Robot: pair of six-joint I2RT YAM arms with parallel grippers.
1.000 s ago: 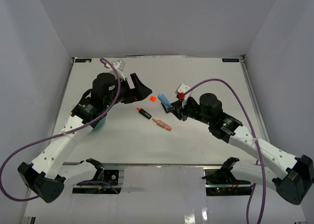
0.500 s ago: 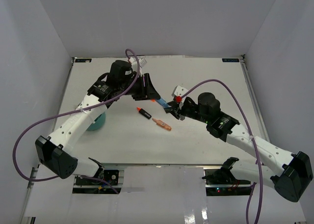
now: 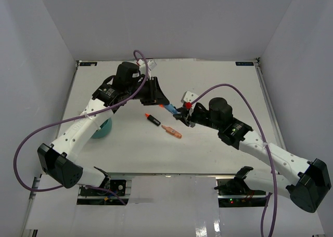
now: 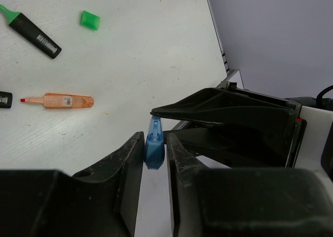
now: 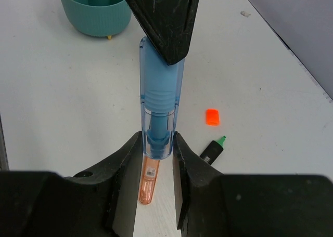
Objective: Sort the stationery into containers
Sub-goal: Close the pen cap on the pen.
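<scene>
A translucent blue pen hangs above the table between both arms. My right gripper is shut on its plunger end, and my left gripper is shut on the other end. From above, the two grippers meet at the pen. Below it lie an orange pen and a black marker with an orange cap. The teal tub with dividers stands left, partly under my left arm.
A green-capped black marker and a small green square lie on the white table. A small orange square sits beside a green-tipped marker. Grey walls enclose the table on three sides.
My left arm moved a short way to the blue pen, and its jaws closed on the pen's free end. My right gripper shifted slightly left, still holding the pen.
</scene>
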